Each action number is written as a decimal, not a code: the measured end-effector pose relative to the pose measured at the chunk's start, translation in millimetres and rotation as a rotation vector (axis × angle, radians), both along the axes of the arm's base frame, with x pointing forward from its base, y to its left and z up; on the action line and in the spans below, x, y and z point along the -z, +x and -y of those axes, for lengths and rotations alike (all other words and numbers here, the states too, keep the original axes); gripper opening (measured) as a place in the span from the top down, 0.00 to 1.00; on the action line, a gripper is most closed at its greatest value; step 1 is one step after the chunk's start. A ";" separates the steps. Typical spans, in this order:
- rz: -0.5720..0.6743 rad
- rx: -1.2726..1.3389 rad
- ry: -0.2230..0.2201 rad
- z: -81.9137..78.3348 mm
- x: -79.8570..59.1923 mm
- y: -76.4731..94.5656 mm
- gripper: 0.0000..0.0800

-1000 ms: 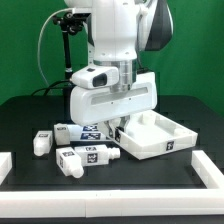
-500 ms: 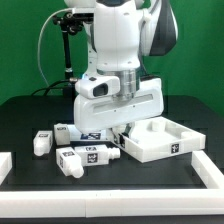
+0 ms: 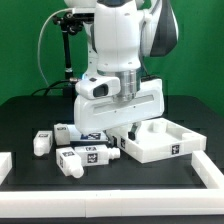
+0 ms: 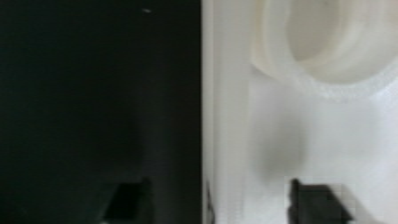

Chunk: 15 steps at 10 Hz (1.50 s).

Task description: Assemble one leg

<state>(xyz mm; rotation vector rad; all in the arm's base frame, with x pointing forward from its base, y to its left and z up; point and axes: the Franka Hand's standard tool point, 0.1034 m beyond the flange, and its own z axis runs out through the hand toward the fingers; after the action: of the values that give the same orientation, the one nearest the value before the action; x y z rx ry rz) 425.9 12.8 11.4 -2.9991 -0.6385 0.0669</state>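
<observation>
Several small white legs with black-and-white tags lie at the exterior view's left: one (image 3: 42,142), one (image 3: 70,163), one (image 3: 92,153) and one (image 3: 76,131) partly behind the hand. My gripper (image 3: 122,134) is low at the left wall of the large white rimmed tray-like piece (image 3: 170,148). In the wrist view my gripper (image 4: 219,200) is open. One dark fingertip (image 4: 128,198) is over the black table and the other is over the white piece (image 4: 294,120). Its edge runs between them. I hold no leg.
White raised strips lie at the front left (image 3: 5,165) and front right (image 3: 212,172) of the black table. A black stand with cables (image 3: 62,50) rises at the back left. The arm's body hides the table behind the tray-like piece.
The hand has shifted a little to the exterior view's right and turned slightly over the tray-like piece's left wall. The legs have not moved, but the tray-like piece has shifted a little to the right and toward the camera.
</observation>
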 end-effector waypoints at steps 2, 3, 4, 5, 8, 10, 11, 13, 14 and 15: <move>-0.053 -0.025 0.013 23.8 -18.4 4.5 0.24; -0.060 -0.057 0.022 30.5 -22.6 12.7 0.20; -0.033 -0.143 0.017 28.7 -27.5 20.7 0.19; -0.003 -0.208 0.013 23.0 -31.1 22.7 0.19; -0.007 -0.192 0.013 22.6 -28.5 18.4 0.19; 0.074 -0.357 -0.011 27.1 -28.0 24.8 0.19; 0.085 -0.429 -0.013 33.1 -32.6 31.7 0.19; 0.108 -0.616 -0.025 35.1 -37.4 50.5 0.19; 0.115 -0.668 -0.030 28.3 -36.8 54.5 0.19; 0.117 -0.667 -0.030 26.7 -36.0 53.6 0.19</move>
<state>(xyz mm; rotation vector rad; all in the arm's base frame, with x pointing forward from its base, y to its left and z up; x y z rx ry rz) 479.6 -13.9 47.4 -2.6840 -1.6243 -0.0635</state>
